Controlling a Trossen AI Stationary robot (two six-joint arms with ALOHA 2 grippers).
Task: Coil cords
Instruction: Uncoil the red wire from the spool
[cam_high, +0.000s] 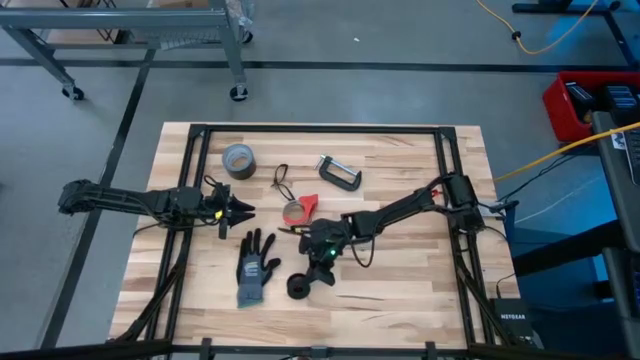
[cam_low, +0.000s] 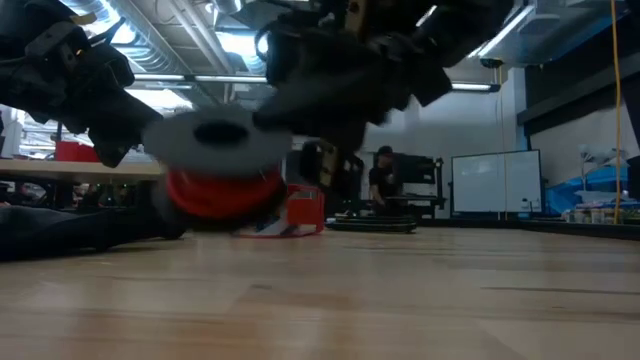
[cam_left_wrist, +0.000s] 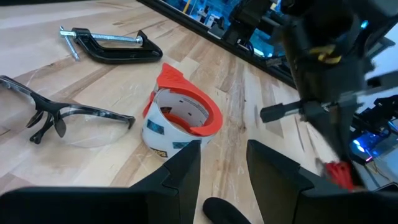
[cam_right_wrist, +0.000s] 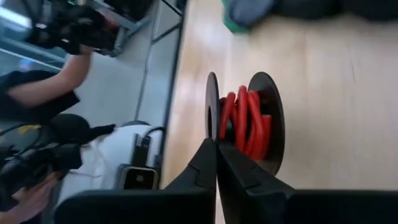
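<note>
Readable writing: NETGEAR on the black box at lower right; the tape dispenser (cam_left_wrist: 180, 121) label is too small to read. Right claw (cam_right_wrist: 217, 144) pressed together, holding the rim of a black spool (cam_right_wrist: 245, 121) wound with red cord (cam_right_wrist: 244, 118), lower centre of the worktop (cam_high: 400, 290). Left claw (cam_high: 243, 209) apart, centre left. Black cord not discernible.

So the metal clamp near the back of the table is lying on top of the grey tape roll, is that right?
Not quite. The metal clamp lies flat on the bare table, well apart from the grey tape roll, with the safety glasses lying between them. The high view shows the gap clearly.
</note>
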